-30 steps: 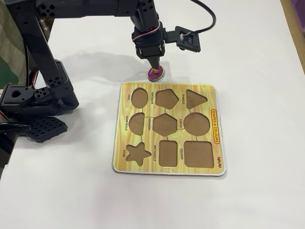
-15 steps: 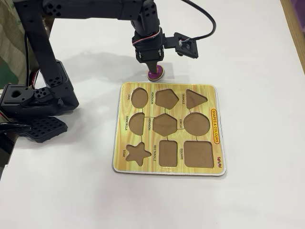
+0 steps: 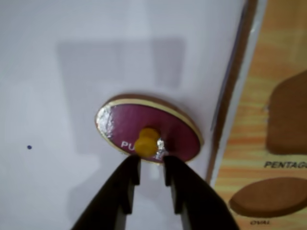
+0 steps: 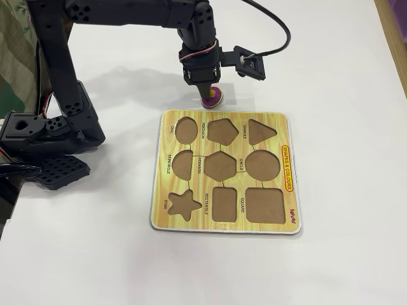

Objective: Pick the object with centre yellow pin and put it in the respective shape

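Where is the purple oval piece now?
In the fixed view, the purple oval piece is just beyond the puzzle board's far edge, near the PENTAGON recess, under the gripper.

Puzzle board (image 4: 222, 225) labelled OVAL, PENTAGON, STAR, SQUARE, "SHAPES & COLOURS"; purple piece (image 3: 146, 129) reads "PU…"

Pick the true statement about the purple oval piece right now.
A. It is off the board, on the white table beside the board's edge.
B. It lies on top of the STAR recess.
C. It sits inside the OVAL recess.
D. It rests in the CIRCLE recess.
A: the purple oval piece lies on the white table, just outside the puzzle board, whose OVAL recess is empty.
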Robot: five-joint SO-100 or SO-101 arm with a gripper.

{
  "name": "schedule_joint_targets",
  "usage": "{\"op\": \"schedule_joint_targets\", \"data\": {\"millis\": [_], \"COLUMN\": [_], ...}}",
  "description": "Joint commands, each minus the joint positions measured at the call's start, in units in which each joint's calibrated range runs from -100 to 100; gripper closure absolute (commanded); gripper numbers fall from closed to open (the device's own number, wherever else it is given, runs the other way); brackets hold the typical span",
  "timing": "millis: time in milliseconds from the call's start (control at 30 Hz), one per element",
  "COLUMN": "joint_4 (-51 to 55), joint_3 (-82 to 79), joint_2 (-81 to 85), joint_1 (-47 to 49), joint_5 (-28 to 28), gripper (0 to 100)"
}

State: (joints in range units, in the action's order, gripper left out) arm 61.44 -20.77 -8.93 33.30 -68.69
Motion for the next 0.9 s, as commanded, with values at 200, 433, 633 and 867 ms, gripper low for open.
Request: {"op": "schedule_joint_targets", "data": {"millis": [200,433,633,867], "joint_4": [-0.7,-0.7,-0.7,-0.7], "joint_3": [3.1,3.4,5.2,5.0], "joint_2": [0.6,0.6,0.6,1.0], "joint_1": [1.8,2.0,1.6,0.1], "joint_5": [-0.1,-0.2,-0.2,0.2], "gripper": [93,93,93,93]}}
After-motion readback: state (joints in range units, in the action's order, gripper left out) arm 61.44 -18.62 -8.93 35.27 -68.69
